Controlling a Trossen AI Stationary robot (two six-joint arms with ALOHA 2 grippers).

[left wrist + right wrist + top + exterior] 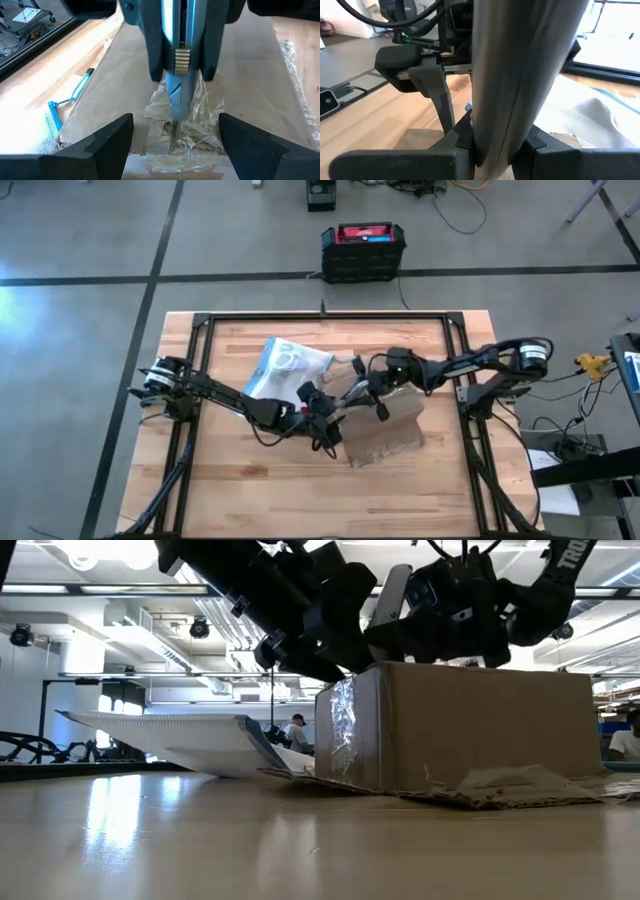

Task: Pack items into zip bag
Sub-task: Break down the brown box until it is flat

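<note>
A brown cardboard box (385,430) stands on the table right of centre, with crinkled clear tape (200,115) on its top. The zip bag (285,365), clear with a blue strip (55,117), lies far-left of the box, its near edge against the box's foot (285,765). A whitish ring-like item (290,358) shows on it. My right gripper (495,150) is shut on a slim grey tool (177,85) above the box. My left gripper (175,145) is open over the box's left end, its fingers on either side of the tool's tip. My right gripper pinches the grey tool's shaft (495,132) between its two fingers. The tool stands across the fingers and slants down toward the box. Its tip (174,120) is at the clear tape on the box top.
Torn cardboard flaps (500,785) lie at the box's near foot. Black frame rails (200,330) border the table. A black case with a red top (363,248) stands on the floor beyond the far edge. Bare wood (260,490) lies near and left.
</note>
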